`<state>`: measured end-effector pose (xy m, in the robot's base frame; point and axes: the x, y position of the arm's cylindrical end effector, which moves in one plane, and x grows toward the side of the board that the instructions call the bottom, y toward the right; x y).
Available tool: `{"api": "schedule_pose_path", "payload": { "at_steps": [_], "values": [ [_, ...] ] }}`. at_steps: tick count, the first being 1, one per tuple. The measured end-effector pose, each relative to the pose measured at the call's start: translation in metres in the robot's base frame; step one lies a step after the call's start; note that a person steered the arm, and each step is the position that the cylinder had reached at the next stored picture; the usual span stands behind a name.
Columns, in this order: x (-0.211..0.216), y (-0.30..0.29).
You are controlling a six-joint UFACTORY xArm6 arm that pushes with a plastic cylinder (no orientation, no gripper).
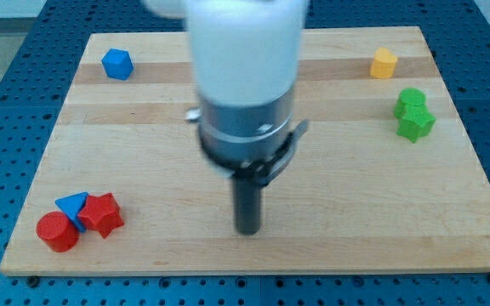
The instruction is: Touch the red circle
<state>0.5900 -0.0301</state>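
Note:
The red circle lies near the board's bottom left corner. A blue triangle touches it on its upper right, and a red star-shaped block sits right of that. My tip rests on the board near the bottom middle, far to the right of the red circle and apart from all blocks. The arm's white and grey body hangs above it and hides the board's middle.
A blue block lies at the top left. A yellow block lies at the top right. Two green blocks sit together at the right. The wooden board lies on a blue perforated table.

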Motion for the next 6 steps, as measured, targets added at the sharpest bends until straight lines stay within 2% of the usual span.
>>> {"api": "schedule_pose_path", "payload": {
  "at_steps": [1,2,3,4,6],
  "values": [
    [0.028,-0.040],
    [0.029,-0.108],
    [0.028,-0.205],
    [0.028,-0.217],
    [0.002,-0.255]
  ]
}}
